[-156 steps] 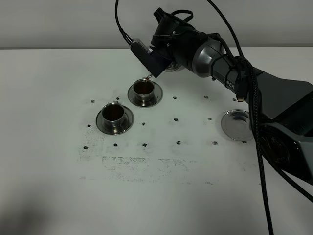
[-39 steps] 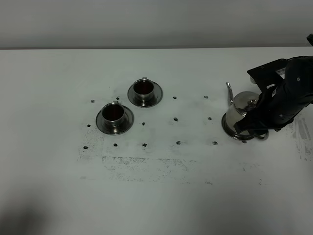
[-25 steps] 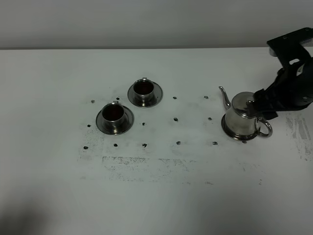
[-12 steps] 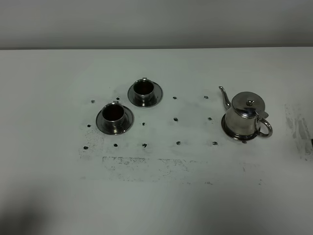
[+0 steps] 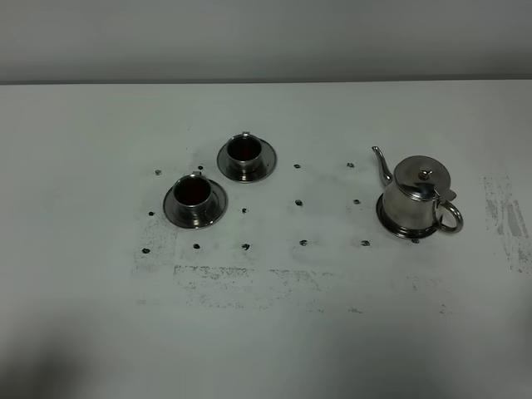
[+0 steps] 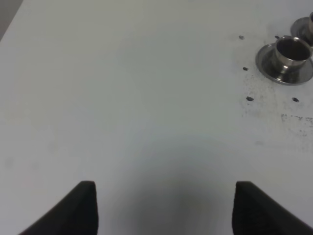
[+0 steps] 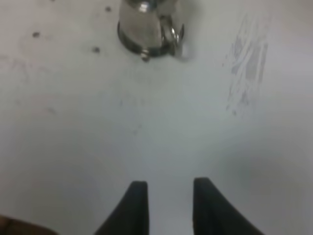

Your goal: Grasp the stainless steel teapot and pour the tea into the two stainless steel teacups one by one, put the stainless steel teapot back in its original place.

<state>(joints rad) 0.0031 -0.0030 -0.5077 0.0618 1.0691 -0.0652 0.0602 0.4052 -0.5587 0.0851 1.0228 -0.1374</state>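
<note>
Two stainless steel teacups sit on their saucers on the left half of the white tabletop point(image 5: 274, 332) in my high camera: the nearer cup point(image 5: 194, 196) and the farther cup point(image 5: 246, 154), both holding dark liquid. Well apart from them, on the right, the stainless steel teapot point(image 5: 418, 195) stands upright on its flat saucer point(image 5: 391, 224), lid on, thin spout aimed toward the cups and loop handle turned the other way. Small dark specks dot the tabletop between the cups and the pot, and a grey scuffed patch point(image 5: 507, 220) lies beyond the handle. Neither arm shows in this view.

From the left wrist camera I see the left gripper point(image 6: 166, 205) over bare tabletop, its two dark fingers point(image 6: 83, 205) standing wide apart with nothing between them. One teacup on its saucer shows far off near the frame edge (a sliver of the second peeks in at the corner).

From the right wrist camera, the right gripper point(image 7: 167, 208) hangs over bare tabletop well short of the teapot, which stands upright on its saucer with the loop handle facing the camera. Its dark fingers point(image 7: 134, 205) are drawn close, only a narrow gap between them, gripping nothing. The scuffed patch lies just beside the pot.
</note>
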